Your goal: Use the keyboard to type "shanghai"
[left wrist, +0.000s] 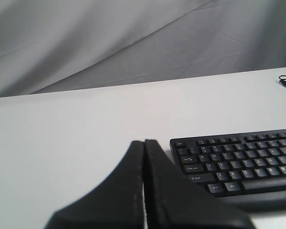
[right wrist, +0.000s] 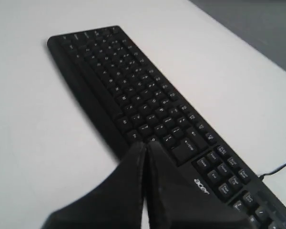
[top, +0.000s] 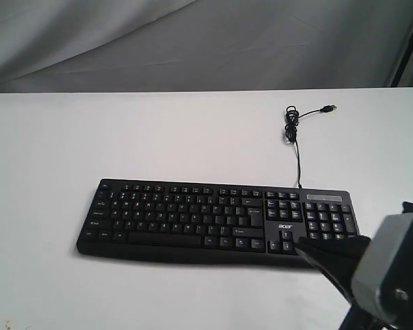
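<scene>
White table (top: 193, 130) bearing the keyboard (top: 193, 216), laid flat. The right gripper (top: 299, 242), clenched on nothing, is at the keyboard's arrow keys; the left gripper (left wrist: 144, 143), likewise clenched, lies off the keyboard's Esc end. A thin cable (top: 297, 155) leaves the keyboard's far edge.

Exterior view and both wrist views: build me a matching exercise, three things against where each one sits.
1 left gripper
2 right gripper
3 USB plug

A loose on the table, beyond the keyboard
B at the keyboard's number-pad end
C off the keyboard's Esc corner, over bare table

Pairs: 1-C, 2-B, 3-A
</scene>
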